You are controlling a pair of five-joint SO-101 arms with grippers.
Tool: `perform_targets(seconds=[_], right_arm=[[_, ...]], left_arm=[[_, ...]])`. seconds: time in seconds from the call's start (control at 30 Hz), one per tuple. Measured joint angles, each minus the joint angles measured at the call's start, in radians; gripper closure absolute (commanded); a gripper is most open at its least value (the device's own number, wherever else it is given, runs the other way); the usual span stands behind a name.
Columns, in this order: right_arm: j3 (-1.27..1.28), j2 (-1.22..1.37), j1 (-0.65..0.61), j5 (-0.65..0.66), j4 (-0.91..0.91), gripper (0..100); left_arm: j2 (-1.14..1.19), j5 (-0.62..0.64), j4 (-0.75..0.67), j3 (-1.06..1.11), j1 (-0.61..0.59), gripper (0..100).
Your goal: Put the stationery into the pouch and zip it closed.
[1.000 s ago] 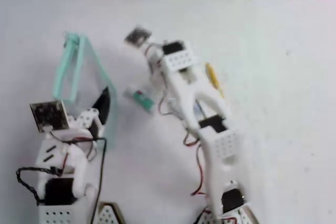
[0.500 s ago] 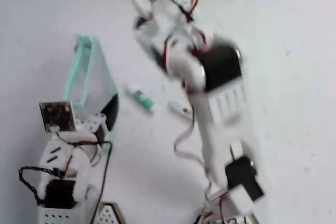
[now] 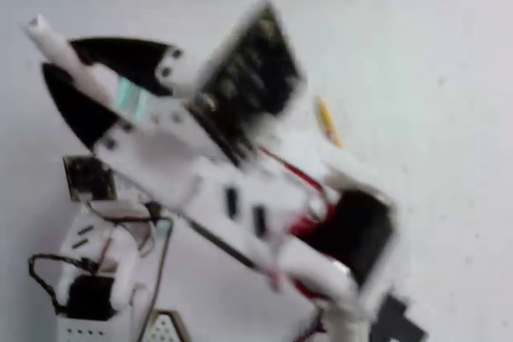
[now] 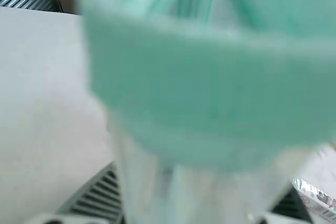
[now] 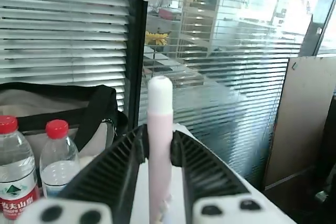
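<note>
My right gripper (image 3: 60, 58) is raised high above the table's left side, close to the high camera. Its black jaws are shut on a pale pink stick (image 3: 88, 74) with a white cap. In the right wrist view the stick (image 5: 159, 103) stands upright between the fingers of the right gripper (image 5: 157, 132). The teal-edged clear pouch (image 4: 210, 77) hangs right in front of the left wrist camera, and my left gripper holds it. The left arm (image 3: 92, 262) sits at the near left. A yellow pencil (image 3: 327, 122) lies on the table right of centre.
The raised right arm (image 3: 264, 198) covers the middle of the white table (image 3: 433, 78) in the high view. Behind the stick in the right wrist view are window blinds, two water bottles (image 5: 55, 156) and a dark bag (image 5: 68, 103).
The right arm has lifted off the table and swung left toward the high camera with the stick in its jaws, now hiding the pouch. The left arm has hardly moved.
</note>
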Motion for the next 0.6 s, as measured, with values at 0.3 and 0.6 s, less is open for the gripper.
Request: perform_targets(seconds=[0.3,0.6], right_arm=[[0.034,0.227,0.123,-0.014,-0.173,98.1],[0.089,0.287,0.141,-0.015,-0.144,98.1]], left_arm=[[0.0,0.0,0.0,-0.002,0.0,73],[0.0,0.0,0.0,-0.002,0.0,73]])
